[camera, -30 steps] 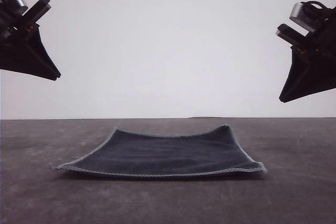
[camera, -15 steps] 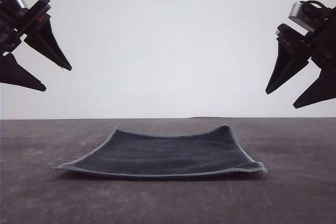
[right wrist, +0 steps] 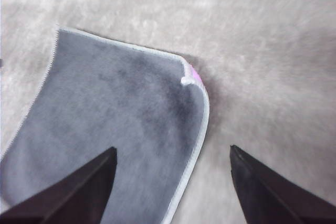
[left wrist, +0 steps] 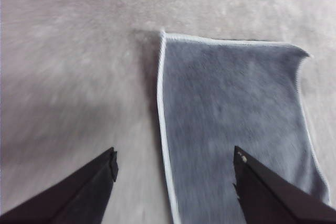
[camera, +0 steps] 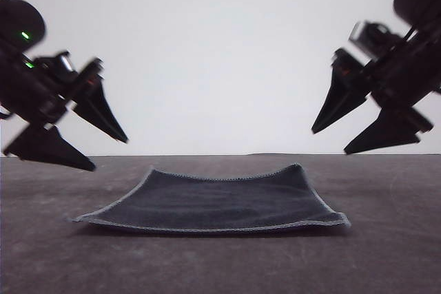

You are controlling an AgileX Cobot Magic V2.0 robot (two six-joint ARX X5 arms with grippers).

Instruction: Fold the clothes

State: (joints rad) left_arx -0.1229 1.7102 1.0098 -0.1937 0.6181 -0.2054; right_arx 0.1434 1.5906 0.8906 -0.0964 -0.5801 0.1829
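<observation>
Above the cloth, which lies flat and unfolded on the table, left gripper and right gripper hover with jaws apart. Approach step; next, each must descend onto a side edge.

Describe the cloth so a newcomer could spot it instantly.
On the grey table, midway between the two raised grippers, lies the cloth: a small dark blue-grey square, flat and unfolded. Light stitched edging rims it, and a purple underside peeks out at one curled corner.
</observation>
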